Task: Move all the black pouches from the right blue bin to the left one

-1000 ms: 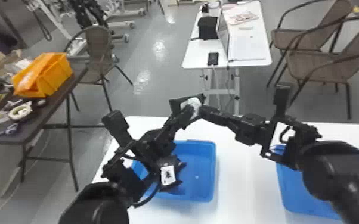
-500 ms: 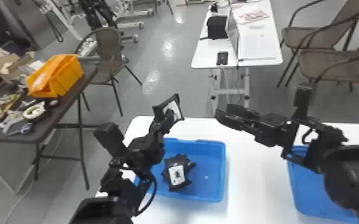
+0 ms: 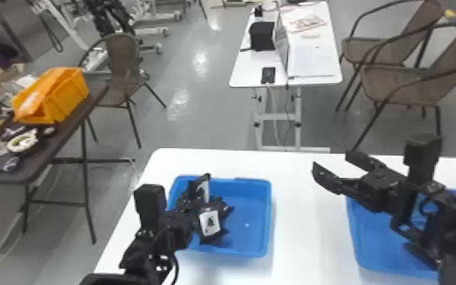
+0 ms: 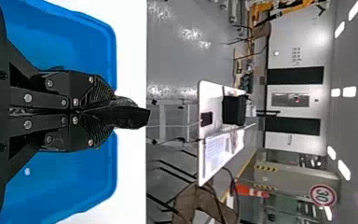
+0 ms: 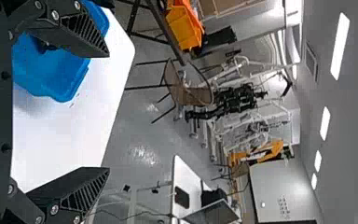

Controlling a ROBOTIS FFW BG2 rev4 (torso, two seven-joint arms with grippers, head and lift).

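Head view: your left gripper (image 3: pixel 197 195) is over the left blue bin (image 3: pixel 267 220), its fingers pressed together on a black pouch (image 3: pixel 203 188) — the left wrist view shows that grip closed, with the pouch jutting out past the fingertips. The pouch stands roughly on edge, over the bin's left part, while the pile of pouches (image 3: pixel 211 223) lies just beside it, towards you and a little to the right. You are already inside the rim as seen from above, so the next move looks like a short lowering and a release by this arm; the height left to drop, you cannot tell.

Your right gripper (image 3: pixel 331 165) has its fingers spread wide, above the tabletop (image 3: pixel 306 235) between the bins — it is the nearer one to the right blue bin (image 3: pixel 358 250), so any further pick probably falls to it.
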